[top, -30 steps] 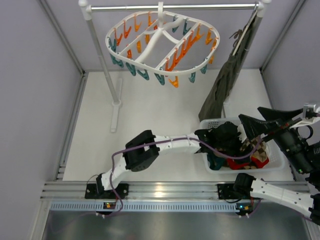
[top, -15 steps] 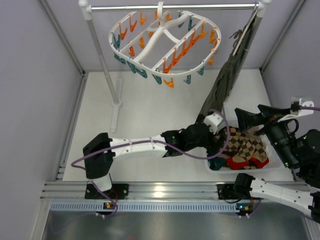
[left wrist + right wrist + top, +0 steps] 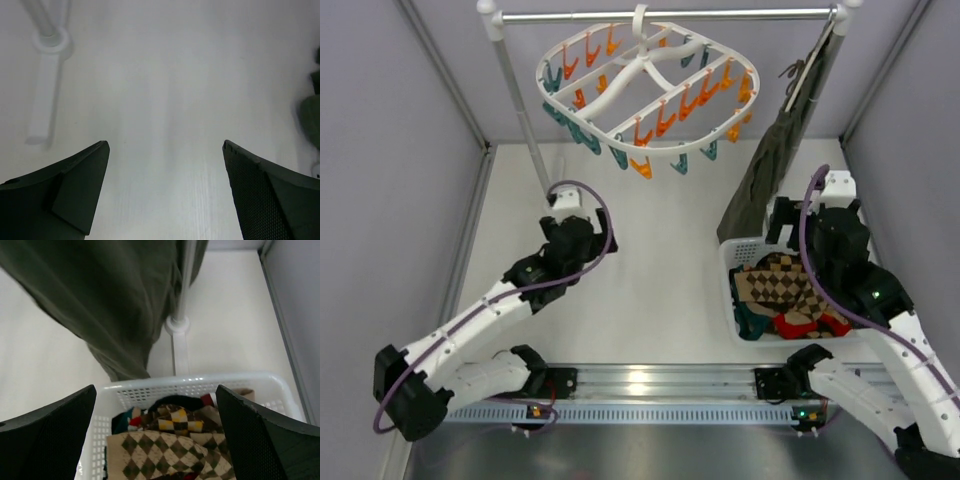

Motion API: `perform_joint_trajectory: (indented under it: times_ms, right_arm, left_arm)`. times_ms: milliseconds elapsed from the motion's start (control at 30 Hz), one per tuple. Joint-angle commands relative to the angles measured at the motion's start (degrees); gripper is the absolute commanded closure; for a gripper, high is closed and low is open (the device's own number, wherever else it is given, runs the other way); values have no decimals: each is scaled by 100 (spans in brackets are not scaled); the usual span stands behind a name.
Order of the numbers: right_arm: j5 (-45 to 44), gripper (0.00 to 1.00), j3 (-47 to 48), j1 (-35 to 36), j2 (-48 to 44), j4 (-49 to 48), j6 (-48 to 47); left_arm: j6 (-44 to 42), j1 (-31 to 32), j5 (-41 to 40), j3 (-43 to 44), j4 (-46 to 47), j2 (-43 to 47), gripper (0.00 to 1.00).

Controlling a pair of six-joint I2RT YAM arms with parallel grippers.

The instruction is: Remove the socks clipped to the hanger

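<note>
My left gripper, over bare tabletop, and right gripper both stand spread and empty, the socks heaped in the basket just below the right one, while the hanger ahead hangs bare, the job seemingly done.

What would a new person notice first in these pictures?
The white hanger hangs from the rail at the back, its orange and teal clips bare. At the right, a white basket holds argyle socks, with an olive garment hanging just behind it.
</note>
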State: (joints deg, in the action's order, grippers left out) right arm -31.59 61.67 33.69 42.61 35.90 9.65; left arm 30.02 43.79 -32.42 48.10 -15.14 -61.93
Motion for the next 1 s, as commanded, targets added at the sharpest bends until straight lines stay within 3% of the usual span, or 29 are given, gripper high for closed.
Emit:
perform_joint_trajectory:
  times_ms: [0, 100, 267, 533, 700, 967]
  right_arm:
    - [1532, 1, -374, -1168, -322, -171, 230]
    - [1315, 1, -533, -1400, -743, 65, 283]
    - [1015, 1, 2, -1400, -1123, 961, -7]
    - [1735, 0, 889, -1400, -1536, 2139, -349]
    - [1709, 1, 1049, -1400, -1633, 2360, -499]
    - [1700, 1, 1058, -1400, -1624, 2325, -525]
  left_arm:
    - [356, -414, -412, -73, -1067, 995, 2]
    - [84, -494, -606, 261, -1596, 1419, 2]
    - [-400, -494, -519, 920, -2607, 2193, 1]
    - [-1121, -494, -10, 1974, -3750, 2633, 1]
    - [-1165, -494, 122, 2134, -4269, 2870, 2]
    - [-1235, -494, -62, 2081, -4331, 2836, 2]
